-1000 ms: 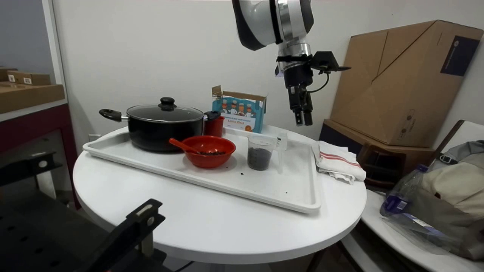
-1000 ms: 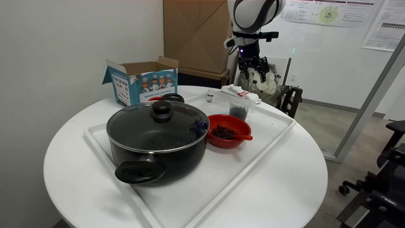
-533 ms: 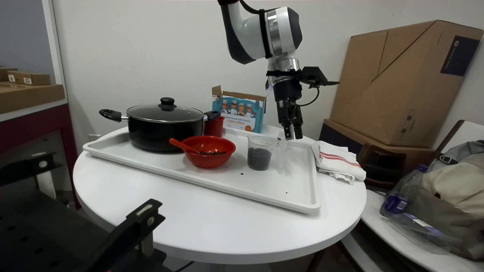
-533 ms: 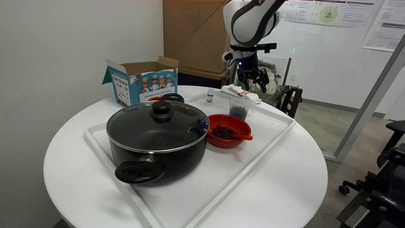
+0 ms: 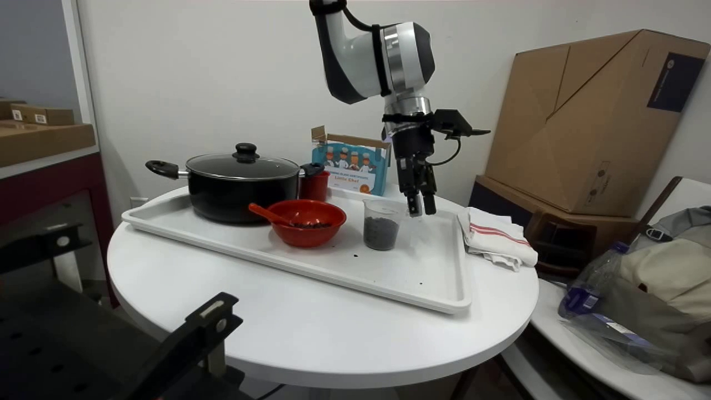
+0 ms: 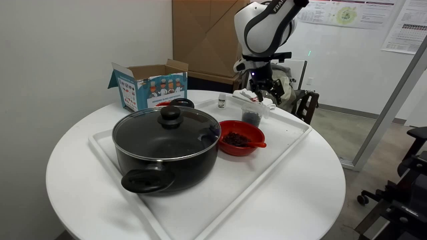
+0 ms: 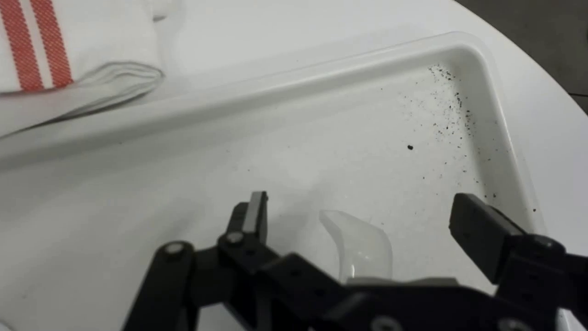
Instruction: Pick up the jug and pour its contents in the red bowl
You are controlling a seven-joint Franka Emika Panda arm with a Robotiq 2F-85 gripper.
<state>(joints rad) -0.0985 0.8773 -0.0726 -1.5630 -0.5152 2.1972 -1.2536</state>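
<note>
White round table (image 5: 311,344), plain wall (image 5: 222,78) behind, white rimmed tray (image 5: 400,272) on top. Tool (image 7: 360,214) points down over tray, fingers (image 7: 480,234) spread wide; clear handle (image 7: 367,248) of jug (image 5: 382,224) sits below and between them in wrist view, apart from both. Jug stands upright on tray, near tool, see-through, dark grains (image 5: 380,236) inside. Just beside it, red bowl (image 5: 300,239): dark bits (image 6: 236,139) in it, red spoon (image 5: 269,214) leaning over rim. Past bowl, black pot (image 5: 239,197), lid (image 5: 222,165) on. Red cup (image 5: 315,187) behind pot's side handle, partly hidden. Blue printed box (image 5: 355,166), flaps up, at table back. Striped white cloth (image 5: 497,236) folded at tray's edge. Dark specks (image 7: 449,115) scattered in tray corner. Large cardboard box (image 5: 589,128) farther back.
</note>
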